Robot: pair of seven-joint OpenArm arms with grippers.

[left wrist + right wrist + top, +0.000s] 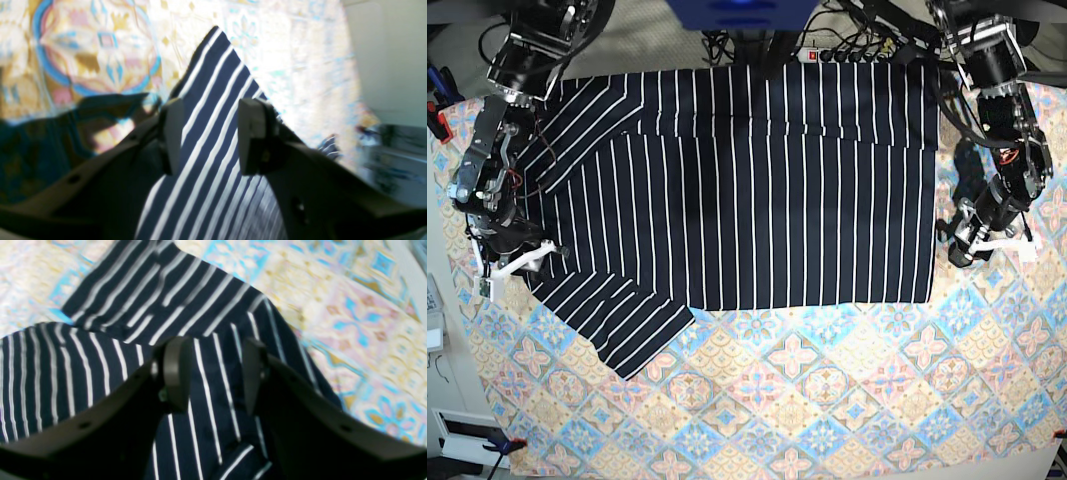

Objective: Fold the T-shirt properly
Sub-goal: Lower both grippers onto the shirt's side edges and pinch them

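Observation:
The dark navy T-shirt (747, 190) with thin white stripes lies spread flat on the patterned tablecloth (827, 400), with one sleeve (627, 340) pointing to the front left. My right gripper (515, 262) is at the shirt's left edge, by the sleeve. In the right wrist view it (215, 373) is open just above the striped fabric (166, 296), holding nothing. My left gripper (1005, 243) is just off the shirt's right edge. In the left wrist view it (211, 136) is open, with a pointed corner of the shirt (206, 86) showing between the fingers.
Cables and a power strip (847, 55) lie behind the shirt at the back edge. Red clamps (437, 120) hold the tablecloth at the left edge. The table's edge and the floor beyond it (393, 66) show to the right in the left wrist view.

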